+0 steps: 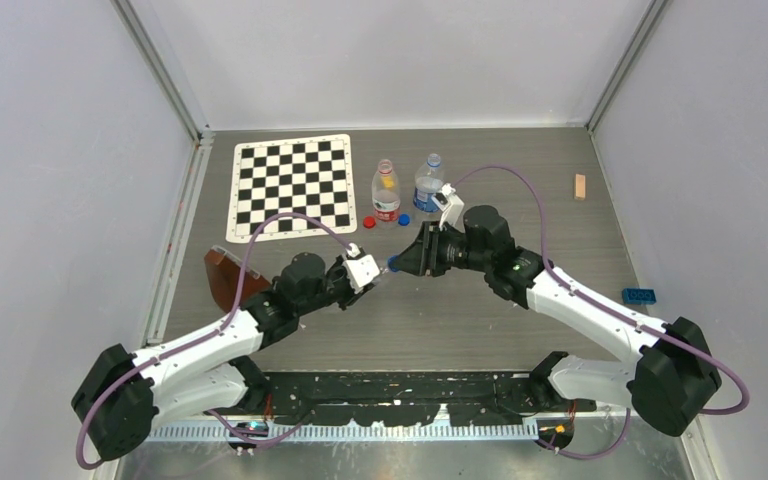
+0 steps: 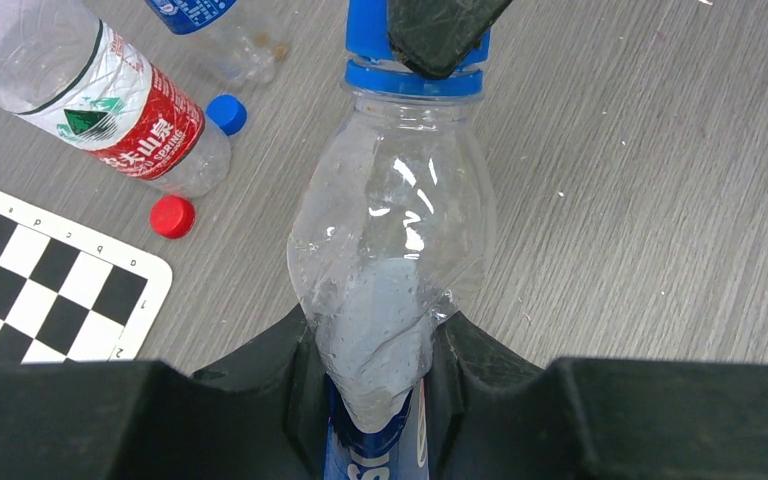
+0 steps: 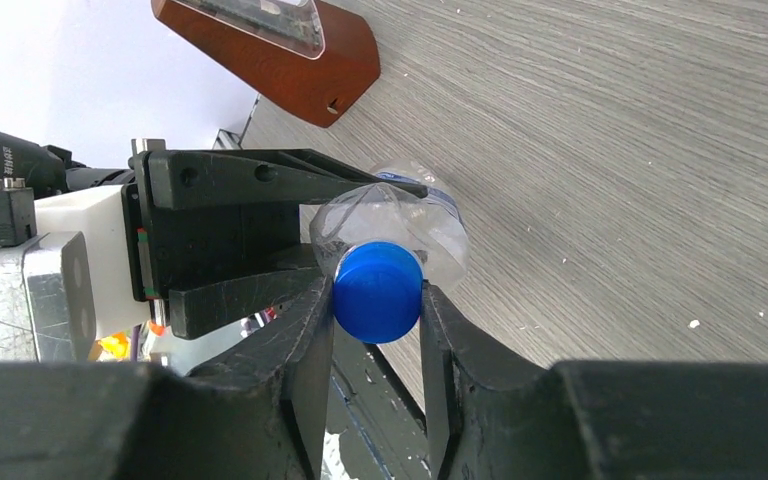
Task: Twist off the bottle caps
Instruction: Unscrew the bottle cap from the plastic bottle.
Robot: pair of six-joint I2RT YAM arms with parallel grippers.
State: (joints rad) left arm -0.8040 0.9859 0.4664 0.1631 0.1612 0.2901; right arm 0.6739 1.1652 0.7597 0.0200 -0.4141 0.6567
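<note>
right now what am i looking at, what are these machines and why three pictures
Two robot arms are bolted to a table. One picture looks down from above; the other two come from cameras on each wrist. The left claw grips a clear bottle by its body, and the right claw is shut on its blue cap. On the table stand a red-label bottle and a blue-label bottle, a loose red cap and a loose blue cap beside them, plus a checkerboard, wooden block and blue brick.

Two bottles (image 1: 386, 192) stand right of the chessboard (image 1: 292, 186).
</note>
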